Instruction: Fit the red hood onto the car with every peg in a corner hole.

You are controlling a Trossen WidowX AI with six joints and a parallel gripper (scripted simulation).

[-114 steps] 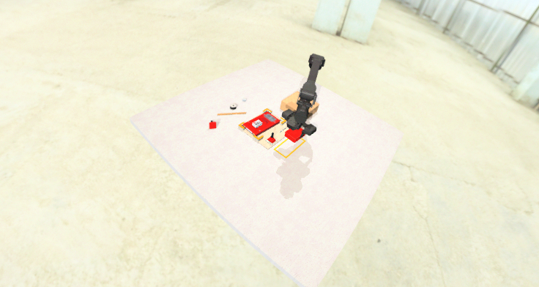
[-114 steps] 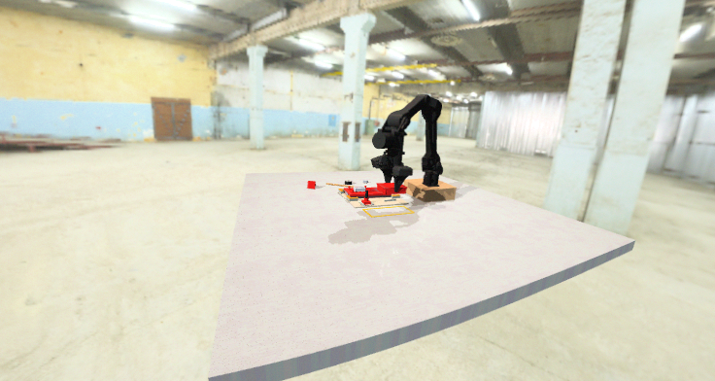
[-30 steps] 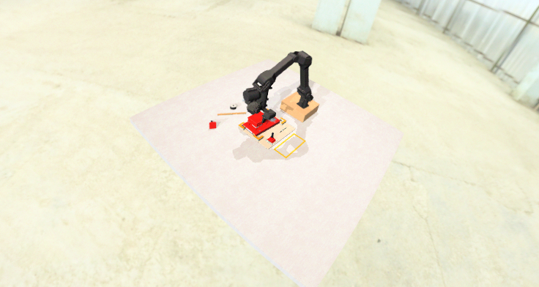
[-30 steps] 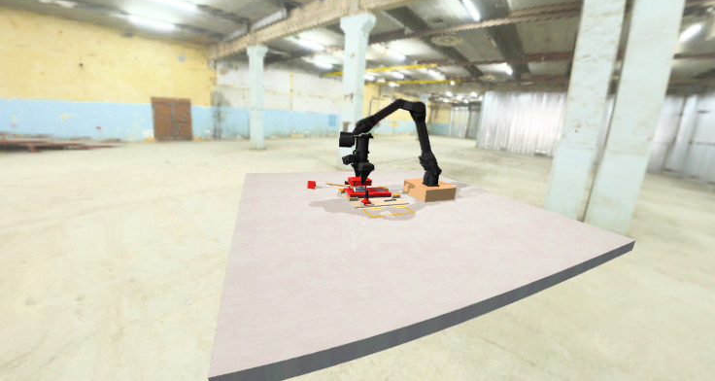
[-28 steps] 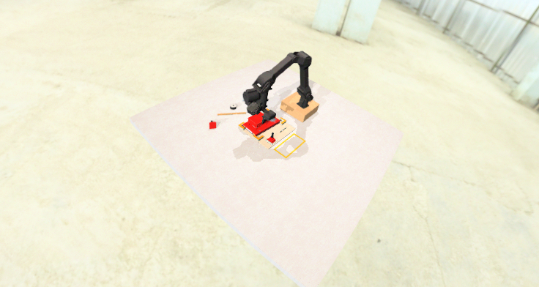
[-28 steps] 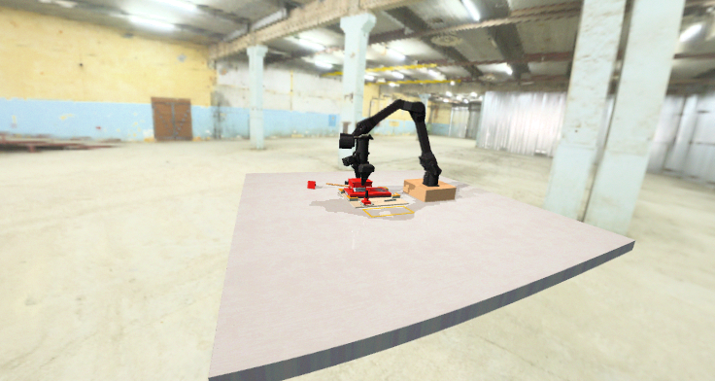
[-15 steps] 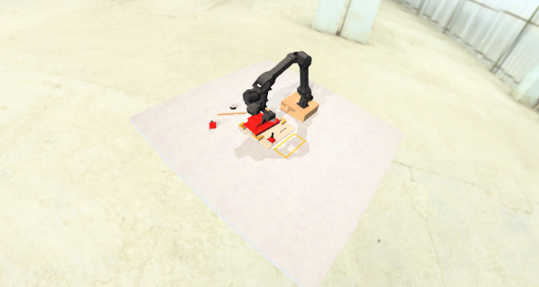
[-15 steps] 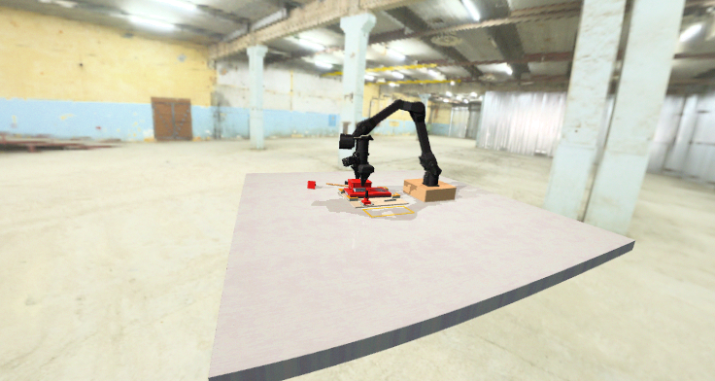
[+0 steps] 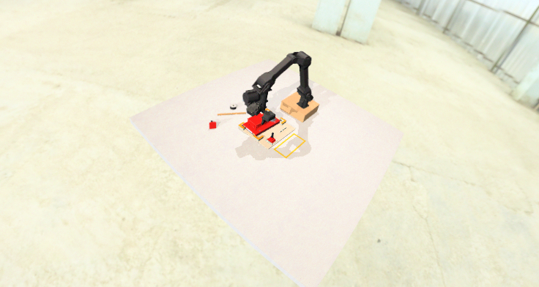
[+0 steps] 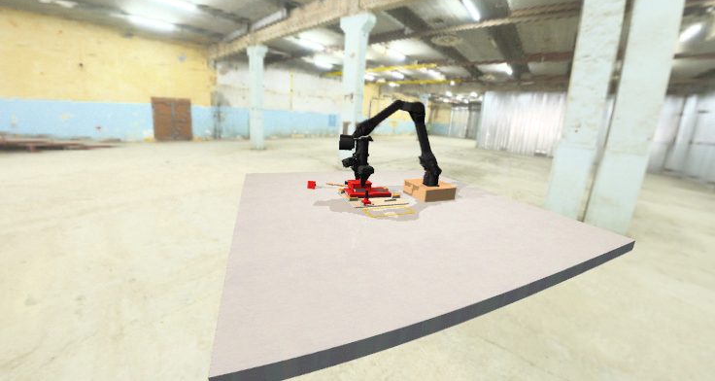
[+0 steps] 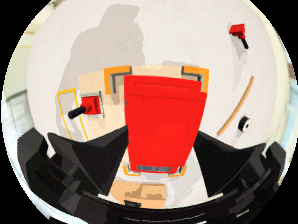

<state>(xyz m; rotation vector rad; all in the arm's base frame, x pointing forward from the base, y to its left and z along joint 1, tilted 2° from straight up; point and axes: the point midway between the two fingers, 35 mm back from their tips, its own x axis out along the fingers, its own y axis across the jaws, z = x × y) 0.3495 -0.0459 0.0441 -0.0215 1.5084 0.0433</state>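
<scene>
The red hood (image 9: 255, 121) (image 10: 355, 184) (image 11: 162, 122) is between the fingers of my gripper (image 9: 261, 118) (image 10: 360, 183) (image 11: 162, 130), which is shut on its two sides. It is over the red chassis (image 9: 266, 129) (image 10: 382, 193) (image 11: 161, 80), roof up and roughly in line with it. It looks very close to the deck; whether it touches or sits flat cannot be told. The pegs, the corner holes and the engine block are hidden. The chassis sits in the jig (image 9: 285, 129) (image 11: 111, 73), between its orange corner brackets.
A red piece with a black handle (image 9: 271, 138) (image 10: 365, 200) (image 11: 91, 106) stands on the jig board. A yellow outline (image 9: 280, 153) lies beside it. Another red piece (image 9: 212, 125) (image 11: 237, 30), a thin orange rod (image 9: 231, 113) (image 11: 240, 111) and a wheel (image 11: 244, 124) lie opposite.
</scene>
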